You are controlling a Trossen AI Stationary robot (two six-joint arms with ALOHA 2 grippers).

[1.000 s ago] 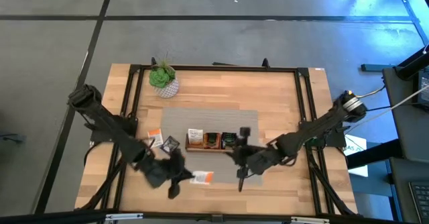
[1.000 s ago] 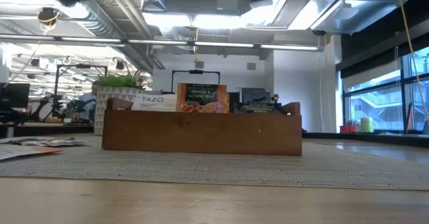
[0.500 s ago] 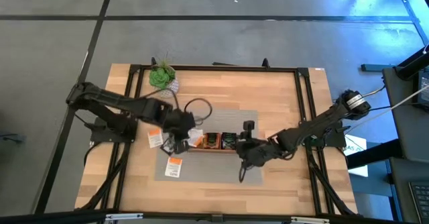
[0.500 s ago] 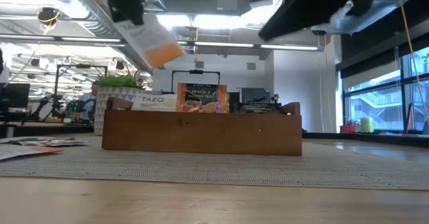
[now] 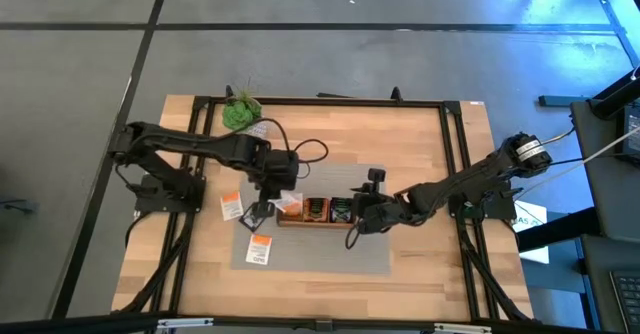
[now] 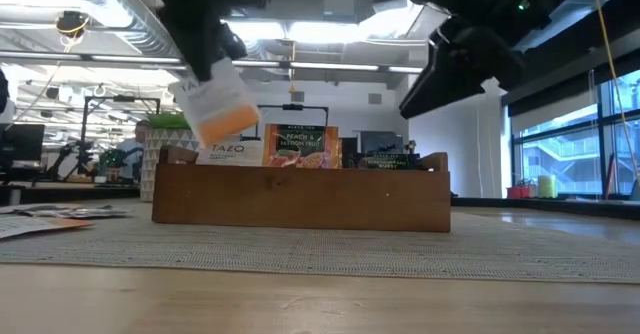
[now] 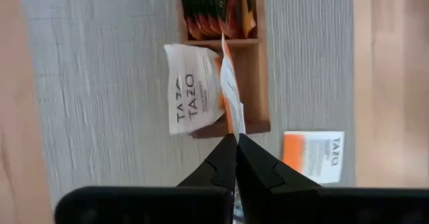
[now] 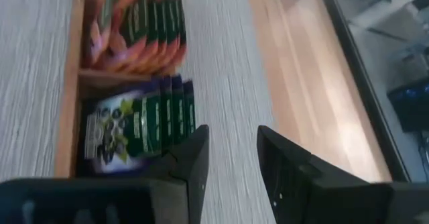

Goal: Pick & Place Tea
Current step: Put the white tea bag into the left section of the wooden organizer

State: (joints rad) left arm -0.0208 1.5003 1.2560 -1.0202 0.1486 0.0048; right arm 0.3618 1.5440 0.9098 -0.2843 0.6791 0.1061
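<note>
Left gripper (image 7: 236, 138) pinched tight on the edge of a white-and-orange square tea sachet (image 7: 231, 90), held edge-on in the air above the end compartment of the long brown wooden tray (image 5: 312, 222) nearest the left arm; in the low view the sachet (image 6: 216, 100) hangs tilted above the tray's wall (image 6: 300, 199). Another white sachet (image 7: 193, 96) leans out of that compartment. Middle compartment packed with orange-and-dark sachets (image 8: 137, 36), far compartment with dark ones (image 8: 144, 123). Loose white-and-orange sachets lie flat: one on the grey woven mat (image 5: 259, 249), one on the bare wooden table (image 5: 231, 205). Right gripper (image 8: 231, 160) hovers beside the tray's dark-sachet end, fingers parted, holding nothing.
</note>
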